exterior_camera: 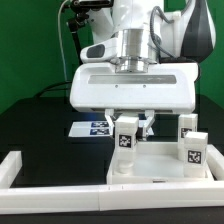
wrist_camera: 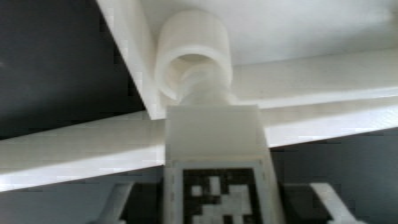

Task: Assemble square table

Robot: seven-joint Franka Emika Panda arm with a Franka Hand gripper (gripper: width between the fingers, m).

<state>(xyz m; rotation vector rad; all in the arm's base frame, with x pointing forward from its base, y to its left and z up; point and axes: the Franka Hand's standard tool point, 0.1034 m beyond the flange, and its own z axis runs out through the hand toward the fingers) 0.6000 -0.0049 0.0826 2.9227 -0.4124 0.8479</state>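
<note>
Gripping an upright tagged leg (exterior_camera: 125, 137) between claw (exterior_camera: 127, 122) fingers, directly over the square table top (exterior_camera: 160, 172). Two more legs (exterior_camera: 193, 148) standing beside the claw, on that top.

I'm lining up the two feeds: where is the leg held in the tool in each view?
Exterior view: the held leg stands upright under the tool, just right of centre in that view, above the square table top.
Wrist view: the same leg fills the centre, its rounded end toward the tabletop's rim.
Shared landmark: the black-and-white tag on the leg.
</note>
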